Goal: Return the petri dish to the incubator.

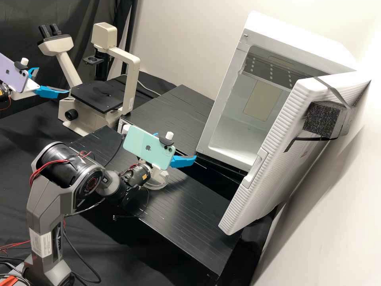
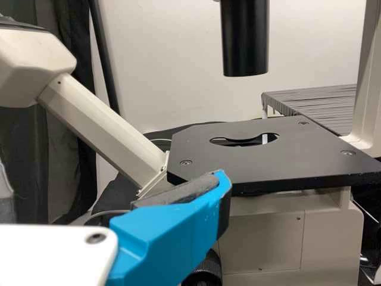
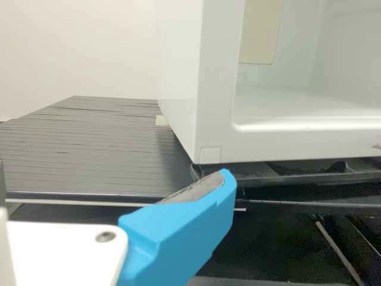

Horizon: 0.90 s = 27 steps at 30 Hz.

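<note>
My left gripper stands open beside the microscope, left of its black stage. In the left wrist view a blue finger of my left gripper, with a dark pad, is in front of the stage, which has a keyhole-shaped opening. My right gripper is open at the near left corner of the white incubator, outside its chamber. The incubator's door is swung open. In the right wrist view a finger of my right gripper lies before the incubator's lower corner.
A black slatted bench top runs between microscope and incubator, with a lower black surface in front. The open door juts out at the right, with a dark foam block strapped to it. A microscope column hangs above the stage.
</note>
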{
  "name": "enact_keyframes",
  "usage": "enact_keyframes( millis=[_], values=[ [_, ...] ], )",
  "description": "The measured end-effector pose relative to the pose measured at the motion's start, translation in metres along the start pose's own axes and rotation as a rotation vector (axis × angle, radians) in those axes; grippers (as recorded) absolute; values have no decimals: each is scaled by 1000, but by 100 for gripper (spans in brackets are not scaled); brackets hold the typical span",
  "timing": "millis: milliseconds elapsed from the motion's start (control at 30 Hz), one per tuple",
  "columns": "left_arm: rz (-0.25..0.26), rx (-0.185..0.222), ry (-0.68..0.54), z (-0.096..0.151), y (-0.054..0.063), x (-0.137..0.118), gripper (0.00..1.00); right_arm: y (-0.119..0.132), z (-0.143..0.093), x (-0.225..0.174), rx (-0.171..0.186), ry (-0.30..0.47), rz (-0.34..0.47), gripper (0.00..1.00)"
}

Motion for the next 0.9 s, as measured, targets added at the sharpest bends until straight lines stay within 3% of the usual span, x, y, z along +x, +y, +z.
enact_keyframes(
  millis=[433, 633, 767, 900],
  values=[
    [0, 0, 0, 0, 0, 0, 100, -1, 3, -8, -1, 0, 5, 100],
    [0, 0, 0, 0, 0, 0, 100, 6, 10, -46, -2, 18, 79, 100],
    [0, 0, 0, 0, 0, 0, 100, 11, 12, -76, 23, 55, 139, 100],
    [0, 0, 0, 0, 0, 0, 100, 4, 16, -106, 44, 52, 129, 100]
  ],
)
